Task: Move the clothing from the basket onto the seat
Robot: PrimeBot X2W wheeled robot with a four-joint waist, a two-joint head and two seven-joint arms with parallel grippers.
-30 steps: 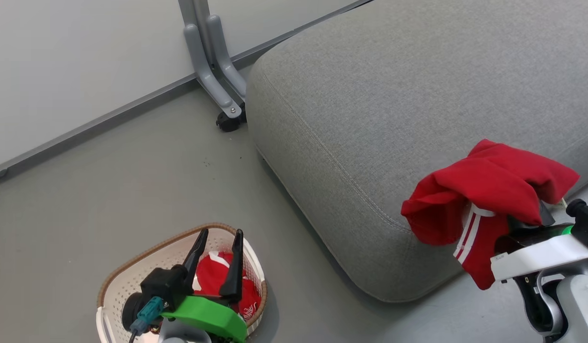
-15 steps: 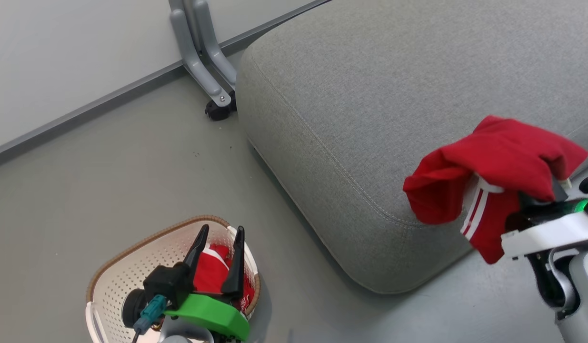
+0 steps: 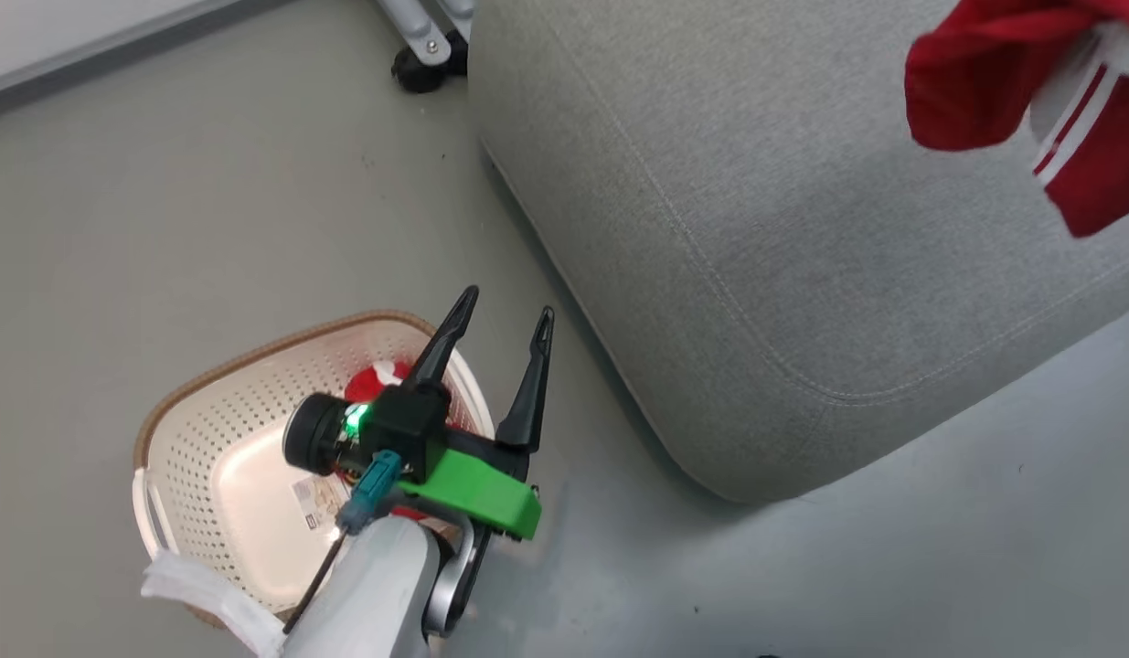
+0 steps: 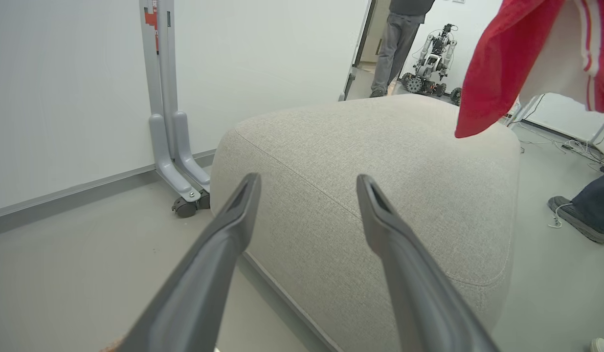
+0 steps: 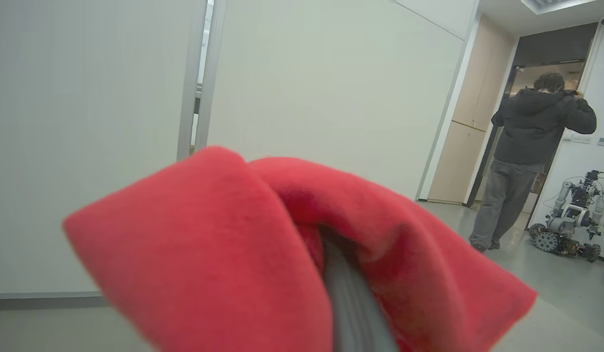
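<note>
**Partner:** Where is the clothing just now?

**Me:** Split in two. One red garment (image 3: 975, 82) hangs from my right gripper (image 5: 337, 264), which is pinched almost fully closed on a fold of it. It is in the air over the right side of the seat (image 3: 802, 228) and not touching the cushion. The other red garment (image 3: 372, 379) lies in the basket (image 3: 253, 352), which stands on the floor just beside the seat's rounded corner. My left gripper (image 3: 509, 306) hides most of it.

**Partner:** And what is that left one doing?

**Me:** It is spread as wide as it goes, with nothing in it. It hovers above the basket's rim on the seat side, fingers pointing toward the seat.

**Partner:** What worries you from here?

**Me:** Mostly the release. The cloth is draped right over my right fingers, so when I let go it may cling and ride back with the arm. If I drop it too close to the edge, I think the striped end that hangs lowest could drag the whole piece over the corner and onto the floor. I also hold only a fold, so a quick swing might shake it loose early.

**Partner:** And at the basket?

**Me:** It looks light. A finger that catches the rim or the perforated wall could tip or shove it. So little of that garment shows that I might close on plastic instead of cloth.
</note>
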